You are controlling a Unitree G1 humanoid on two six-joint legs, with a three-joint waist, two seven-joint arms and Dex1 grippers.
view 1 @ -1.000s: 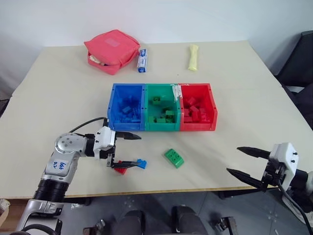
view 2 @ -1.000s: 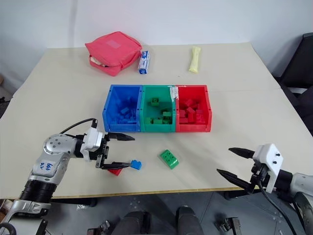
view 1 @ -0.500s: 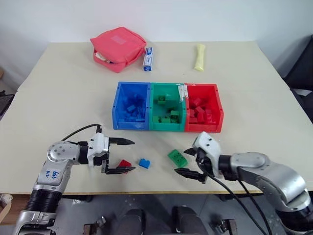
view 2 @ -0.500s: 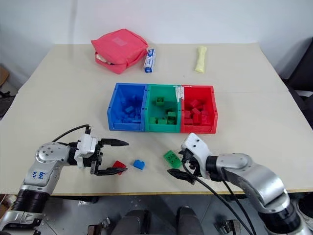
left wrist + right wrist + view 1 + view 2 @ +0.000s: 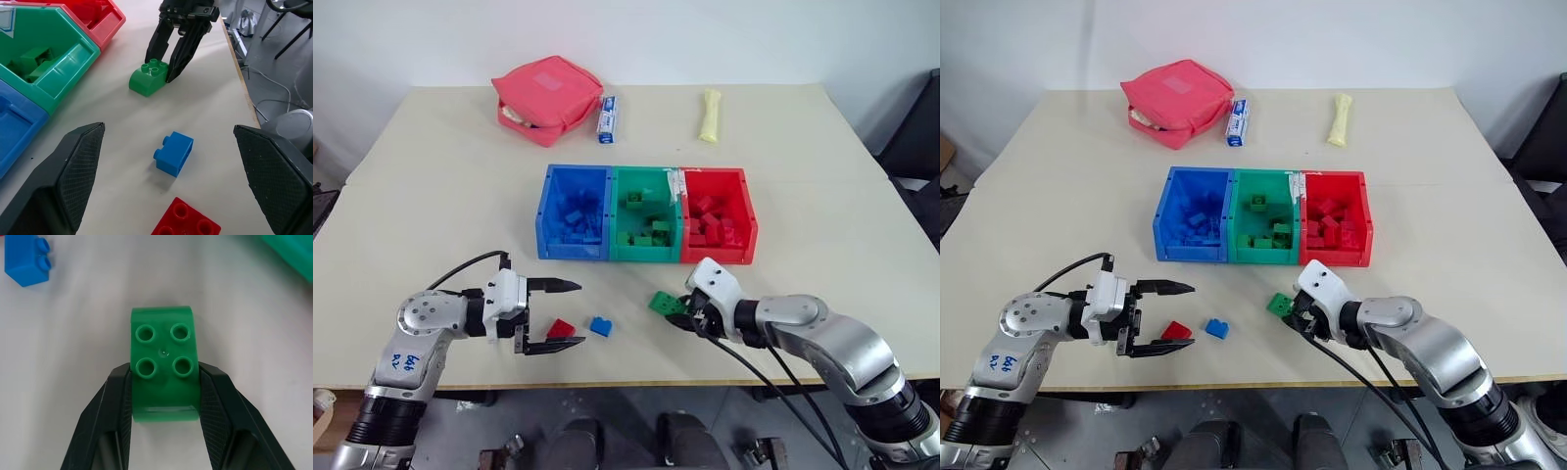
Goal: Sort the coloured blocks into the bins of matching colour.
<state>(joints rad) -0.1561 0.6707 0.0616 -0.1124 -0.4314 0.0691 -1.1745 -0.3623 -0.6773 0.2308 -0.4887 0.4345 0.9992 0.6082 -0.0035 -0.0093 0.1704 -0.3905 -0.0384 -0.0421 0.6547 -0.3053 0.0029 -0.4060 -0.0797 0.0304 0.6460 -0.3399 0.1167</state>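
A green block lies on the table in front of the bins, and my right gripper is shut on its two sides. My left gripper stands open and level at the near left. A red block lies by its lower finger, and a blue block lies just beyond its fingertips. The joined bins stand at mid table: blue, green and red. Each holds several blocks of its own colour.
A pink-red pouch, a small blue-and-white tube and a pale yellow stick lie at the far side of the table. The table's front edge runs close in front of the loose blocks. A dark chair stands to the right.
My right arm has swung in from the near right edge to the green block, and its fingers have shut on it. The left gripper has stayed about where it was, still open.
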